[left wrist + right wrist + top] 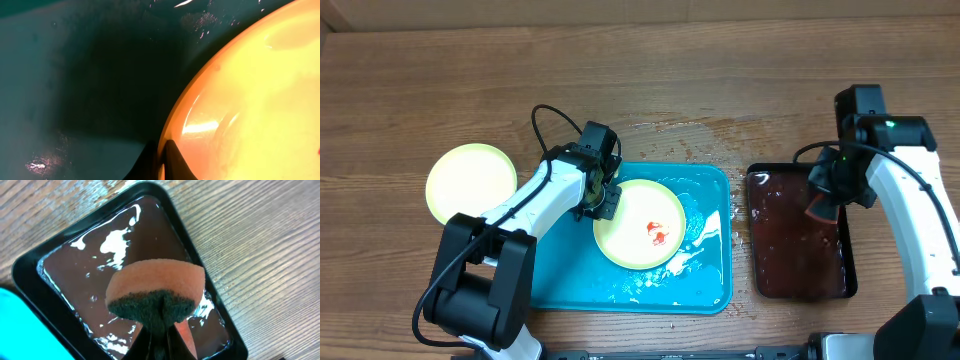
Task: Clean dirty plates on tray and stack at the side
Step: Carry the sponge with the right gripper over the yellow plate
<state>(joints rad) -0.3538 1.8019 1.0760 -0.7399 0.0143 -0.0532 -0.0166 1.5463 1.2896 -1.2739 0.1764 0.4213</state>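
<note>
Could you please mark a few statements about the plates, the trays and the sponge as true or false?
1. The left hand pinches the rim of the smeared plate. True.
2. That plate lies in the dark tray. False: it lies in the turquoise tray.
3. The right hand holds a sponge. True.
4. The other yellow plate sits in the turquoise tray. False: it is on the table, left of that tray.

The worktop (pixel 740 70) is brown wood, with long grain lines running across it from side to side. Along its far edge lies a paler tan strip (pixel 620 8), too little of it in view to tell what it is. Small water drops (pixel 715 128) glint on the wood near the middle. The light is even, and the shadows are soft.
</note>
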